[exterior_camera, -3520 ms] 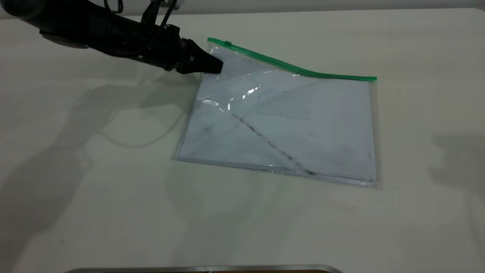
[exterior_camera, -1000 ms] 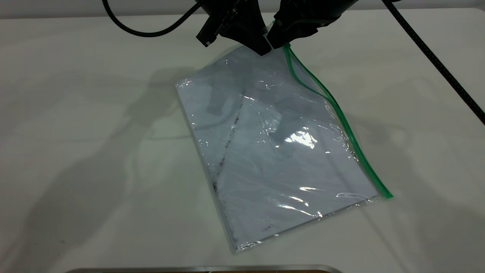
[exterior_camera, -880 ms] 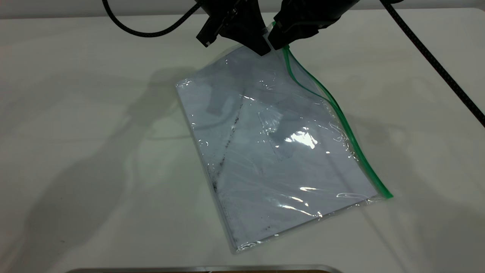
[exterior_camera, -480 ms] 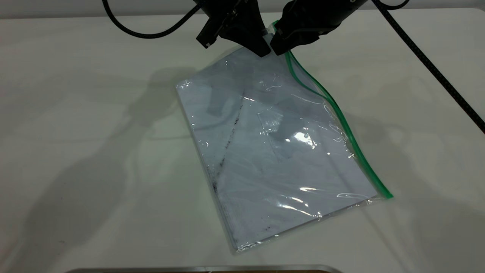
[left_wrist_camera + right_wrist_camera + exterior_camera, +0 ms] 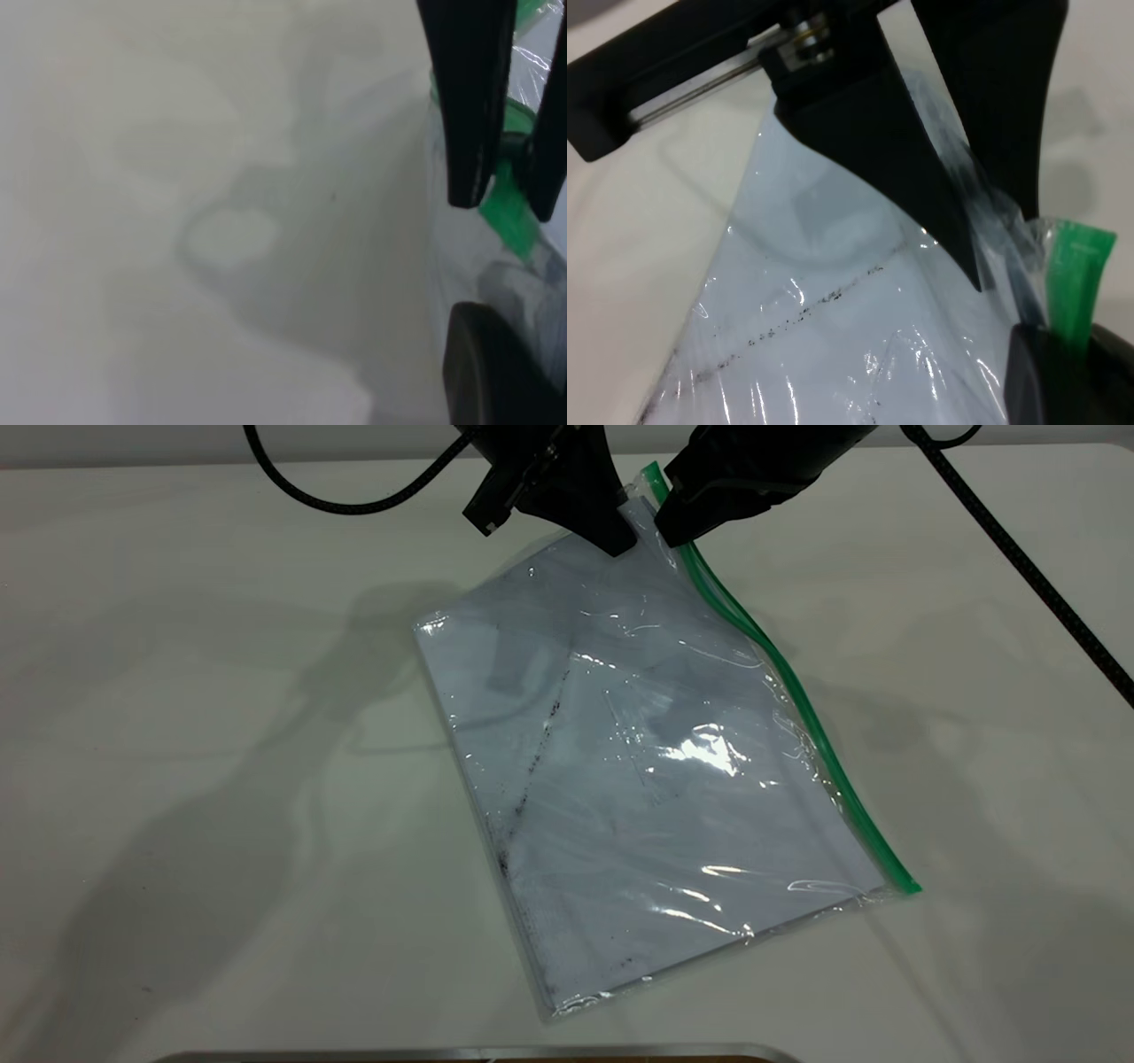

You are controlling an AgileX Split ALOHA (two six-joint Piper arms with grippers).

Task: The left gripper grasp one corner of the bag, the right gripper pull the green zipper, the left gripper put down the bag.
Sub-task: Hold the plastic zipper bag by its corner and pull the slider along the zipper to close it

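Observation:
The bag [image 5: 638, 779], a clear pouch with a white sheet and a dark diagonal smudge, slopes from its raised far corner down to the table. My left gripper [image 5: 622, 545] is shut on that corner. The green zipper [image 5: 802, 704] runs along the bag's right edge. My right gripper [image 5: 671, 536] is shut on the zipper just beside the left gripper; the slider tab is hidden in it. In the right wrist view the green zipper [image 5: 1074, 283] enters my jaws and the left gripper's fingers [image 5: 904, 168] pinch the bag [image 5: 833, 354]. The left wrist view shows the right gripper's fingers [image 5: 469, 115] around the green strip [image 5: 512, 217].
The cream table [image 5: 195, 824] lies all around the bag. Black cables run from the left arm [image 5: 354, 506] and across the right side [image 5: 1028, 571]. A metal edge [image 5: 478, 1054] shows at the near border.
Since 3.5 s ago the bag's corner was lifted and the bag turned. In the last second the right gripper shifted right, away from the left gripper, and the split green strips drew closer.

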